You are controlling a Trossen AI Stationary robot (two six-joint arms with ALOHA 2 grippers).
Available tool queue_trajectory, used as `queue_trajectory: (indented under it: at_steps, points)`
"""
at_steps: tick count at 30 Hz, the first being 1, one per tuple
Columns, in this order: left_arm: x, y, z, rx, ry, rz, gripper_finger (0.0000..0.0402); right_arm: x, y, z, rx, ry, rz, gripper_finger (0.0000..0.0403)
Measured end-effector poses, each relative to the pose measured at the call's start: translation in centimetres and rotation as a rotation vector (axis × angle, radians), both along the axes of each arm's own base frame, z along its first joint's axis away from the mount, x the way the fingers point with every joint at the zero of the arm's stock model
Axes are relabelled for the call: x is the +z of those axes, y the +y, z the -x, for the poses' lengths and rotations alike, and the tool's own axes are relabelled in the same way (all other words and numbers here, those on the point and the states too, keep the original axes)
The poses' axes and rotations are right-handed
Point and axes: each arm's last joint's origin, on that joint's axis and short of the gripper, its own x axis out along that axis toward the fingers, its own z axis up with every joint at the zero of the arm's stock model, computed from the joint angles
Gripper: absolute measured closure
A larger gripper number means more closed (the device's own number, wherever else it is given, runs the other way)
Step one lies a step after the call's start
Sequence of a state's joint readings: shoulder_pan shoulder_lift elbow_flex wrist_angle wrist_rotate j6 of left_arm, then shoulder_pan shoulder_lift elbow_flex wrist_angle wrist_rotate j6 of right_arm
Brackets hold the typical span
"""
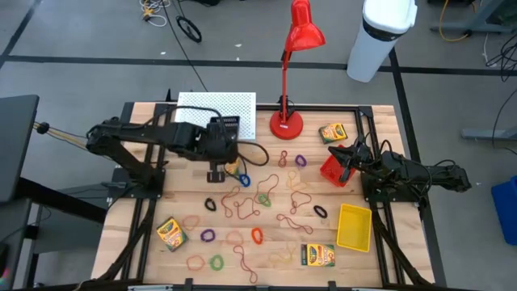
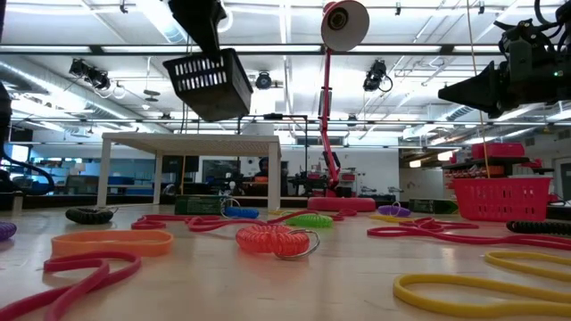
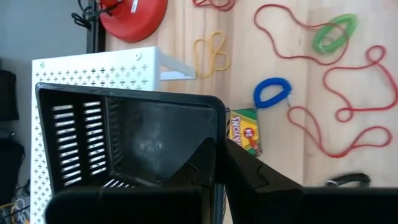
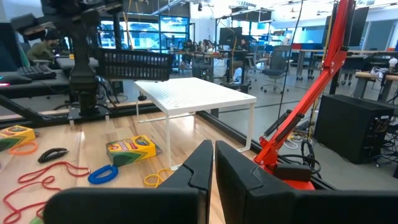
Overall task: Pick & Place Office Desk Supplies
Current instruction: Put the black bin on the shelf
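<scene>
— Green-and-yellow crayon box [image 3: 244,129] lies on the bench beneath my lifted black basket [image 3: 130,143], long axis toward the white rack [image 3: 93,68].

— Fingers?

— Left gripper [image 3: 217,163] clamps the basket rim, nearer; right gripper [image 4: 213,163] pinched together, empty, far side.

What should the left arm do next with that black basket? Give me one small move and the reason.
Probably ease the black basket sideways over the white rack and lower it level onto the top. The left tool is shut on the basket's rim, and the basket hangs tilted in the air, partly over the rack's edge, with nothing under it for support. That is a judgement; the table is another possible landing spot.
</scene>
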State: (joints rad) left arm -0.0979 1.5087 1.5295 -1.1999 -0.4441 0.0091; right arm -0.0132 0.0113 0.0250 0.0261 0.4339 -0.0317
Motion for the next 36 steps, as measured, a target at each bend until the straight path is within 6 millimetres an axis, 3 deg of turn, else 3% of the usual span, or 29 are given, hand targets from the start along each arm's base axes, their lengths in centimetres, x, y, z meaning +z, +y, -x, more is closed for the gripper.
queue_trajectory:
  at_steps: [36]
  points:
    - [0.1,7.0,-0.3,0.098,-0.004,-0.067,0.0379,0.0,0.0,0.0,0.000,0.000,0.000,0.0375]
